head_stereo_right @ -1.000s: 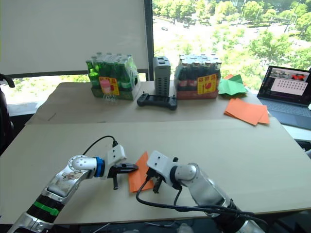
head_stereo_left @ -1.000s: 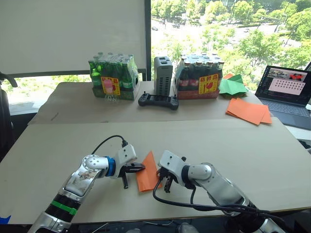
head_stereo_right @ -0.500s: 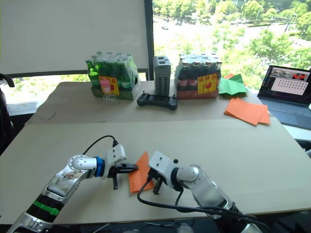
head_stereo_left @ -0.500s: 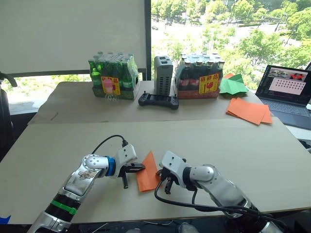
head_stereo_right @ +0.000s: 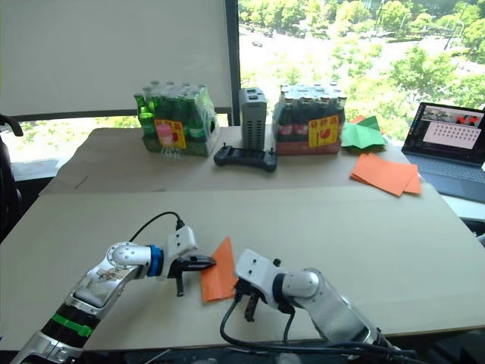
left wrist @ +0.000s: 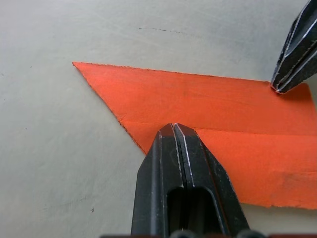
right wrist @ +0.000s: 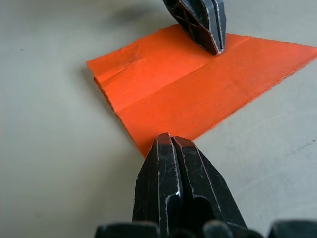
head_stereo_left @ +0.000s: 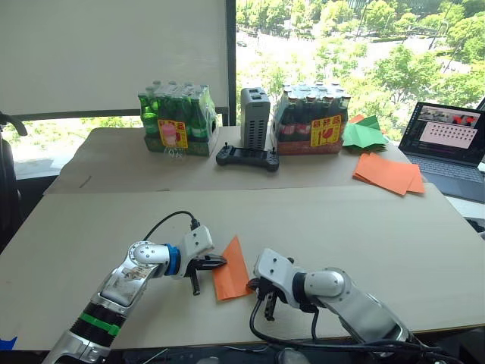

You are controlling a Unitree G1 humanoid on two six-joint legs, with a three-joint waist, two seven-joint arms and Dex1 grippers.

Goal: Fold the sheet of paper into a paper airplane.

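The sheet of paper [head_stereo_left: 231,270] lies flat on the table near the front edge. It is bright orange, folded narrow with one pointed end and a long crease down its middle [left wrist: 223,106]. My left gripper [head_stereo_left: 220,262] is shut, and its tip rests on the paper's left edge [left wrist: 176,130]. My right gripper [head_stereo_left: 267,305] is shut too, empty, with its tip at the paper's near right corner [right wrist: 171,140]. The two grippers face each other across the paper.
At the back stand a green bottle pack [head_stereo_left: 178,123], a grey box [head_stereo_left: 255,116], a black controller [head_stereo_left: 247,158] and a dark bottle pack [head_stereo_left: 311,123]. Green paper pieces [head_stereo_left: 362,134], a stack of orange sheets [head_stereo_left: 388,173] and a laptop [head_stereo_left: 447,144] sit far right.
My right gripper has drawn back toward the table's near edge, from beside the paper's right side to its near corner. The left gripper and the paper have stayed put.
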